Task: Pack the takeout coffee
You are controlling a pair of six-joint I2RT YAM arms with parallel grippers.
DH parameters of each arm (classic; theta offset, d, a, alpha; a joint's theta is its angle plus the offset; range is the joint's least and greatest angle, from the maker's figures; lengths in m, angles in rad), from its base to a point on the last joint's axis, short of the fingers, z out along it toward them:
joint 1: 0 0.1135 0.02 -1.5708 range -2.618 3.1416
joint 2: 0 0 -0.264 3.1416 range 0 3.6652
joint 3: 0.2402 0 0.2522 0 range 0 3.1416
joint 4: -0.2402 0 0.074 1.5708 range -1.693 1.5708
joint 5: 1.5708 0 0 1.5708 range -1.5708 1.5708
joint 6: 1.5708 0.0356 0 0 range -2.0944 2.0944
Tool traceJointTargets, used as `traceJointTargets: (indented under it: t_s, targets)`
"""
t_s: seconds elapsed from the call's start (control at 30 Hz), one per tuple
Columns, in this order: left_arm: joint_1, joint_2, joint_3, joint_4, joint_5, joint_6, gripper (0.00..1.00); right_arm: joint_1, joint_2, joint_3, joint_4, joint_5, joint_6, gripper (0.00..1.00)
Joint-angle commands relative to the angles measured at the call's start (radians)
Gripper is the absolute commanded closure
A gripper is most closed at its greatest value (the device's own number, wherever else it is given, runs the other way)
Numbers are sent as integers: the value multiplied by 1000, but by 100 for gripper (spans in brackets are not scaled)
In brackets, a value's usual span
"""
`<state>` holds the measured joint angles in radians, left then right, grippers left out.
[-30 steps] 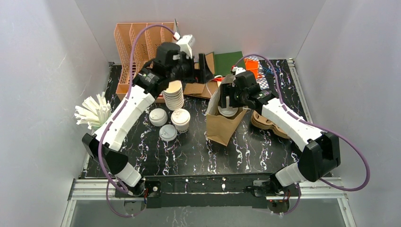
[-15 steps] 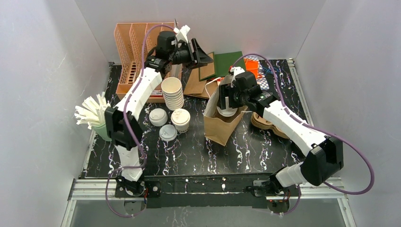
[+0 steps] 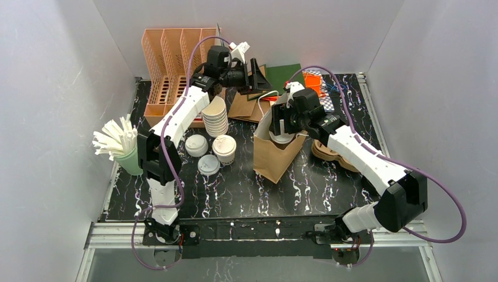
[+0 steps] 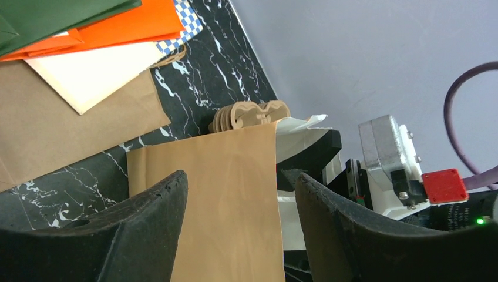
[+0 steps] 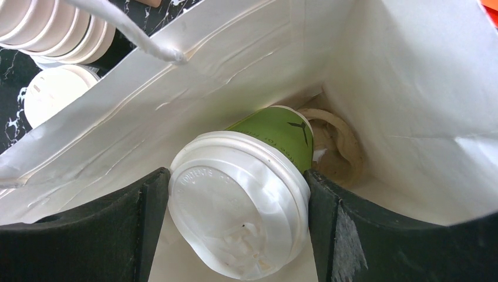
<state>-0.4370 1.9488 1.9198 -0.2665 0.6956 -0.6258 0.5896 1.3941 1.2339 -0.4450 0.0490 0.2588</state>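
- My right gripper [image 5: 238,235] reaches into the brown paper bag [image 3: 275,157] mid-tabletop. Its fingers press both sides of the white lid [image 5: 232,205] on the green cup [image 5: 276,136], which is tilted inside.
- My left gripper [image 4: 241,223] hovers near the far edge, fingers parted, holding nothing.

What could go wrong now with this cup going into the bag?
The cup looks tilted in the right gripper, above a brown ring on the bag floor; released so, it may topple and leak. The left gripper is open, not holding the bag, which could tip when the right arm withdraws.
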Motion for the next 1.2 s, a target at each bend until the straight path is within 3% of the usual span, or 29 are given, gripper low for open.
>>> traceJointTargets:
  t_s: [0.0, 0.37, 0.93, 1.17]
  targets:
    - [-31, -36, 43, -61, 17, 83, 34, 4, -31, 8, 35, 20, -6, 53]
    - [-63, 32, 113, -63, 14, 140, 33, 4, -83, 123, -101, 36, 15, 55]
    - [-100, 76, 160, -67, -15, 166, 33, 5, -228, 161, -131, 46, -33, 56]
    - [-152, 130, 266, -224, -64, 302, 33, 5, -252, 142, -134, 50, -39, 55]
